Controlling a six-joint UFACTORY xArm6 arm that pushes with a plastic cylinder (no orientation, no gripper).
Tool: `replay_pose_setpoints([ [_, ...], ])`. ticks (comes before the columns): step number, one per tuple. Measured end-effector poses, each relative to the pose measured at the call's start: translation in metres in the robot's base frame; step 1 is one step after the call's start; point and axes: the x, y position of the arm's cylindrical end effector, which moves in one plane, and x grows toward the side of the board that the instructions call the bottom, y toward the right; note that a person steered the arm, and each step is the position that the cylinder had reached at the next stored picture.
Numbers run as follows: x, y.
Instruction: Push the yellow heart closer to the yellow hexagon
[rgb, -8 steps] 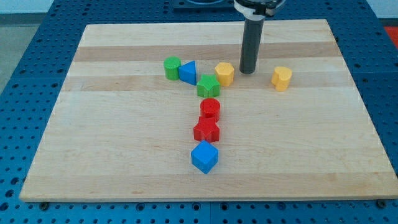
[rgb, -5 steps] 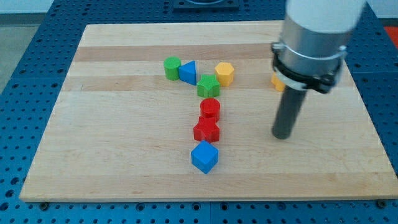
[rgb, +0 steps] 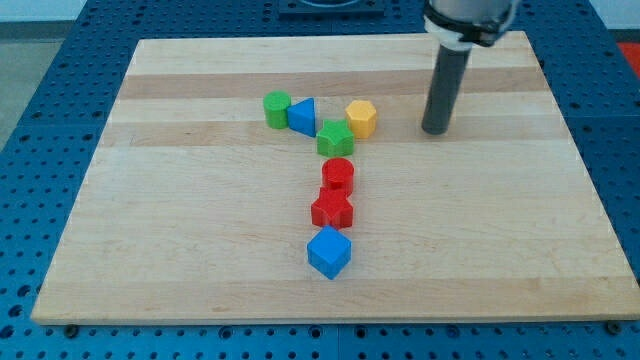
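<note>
The yellow hexagon (rgb: 361, 118) sits on the wooden board (rgb: 180, 230) a little above centre, touching the green star (rgb: 335, 137). My tip (rgb: 434, 131) rests on the board to the right of the hexagon, about one block width of bare wood away from it. The yellow heart does not show in the camera view; my rod stands about where the heart last showed, so it may be hidden behind the rod.
A green cylinder (rgb: 277, 108) and a blue triangle (rgb: 302, 115) lie left of the hexagon. Below the star, a red cylinder (rgb: 338, 175), a red star (rgb: 332, 210) and a blue cube (rgb: 329, 252) run downward in a column.
My rod swung from beside the hexagon down to the lower right, then back up to where the yellow heart stood. The heart is no longer visible. The other blocks have not moved.
</note>
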Motion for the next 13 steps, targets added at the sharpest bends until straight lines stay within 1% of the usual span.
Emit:
replay_pose_setpoints([
  [1,-0.003,-0.004],
  [2,0.033,0.012],
  [3,0.041,0.053],
  [4,0.017,0.066],
  [5,-0.01,0.054],
  [8,-0.008,0.003],
  [9,-0.005,0.022],
  [10,-0.022,0.053],
  [11,-0.049,0.046],
  [13,-0.047,-0.004],
])
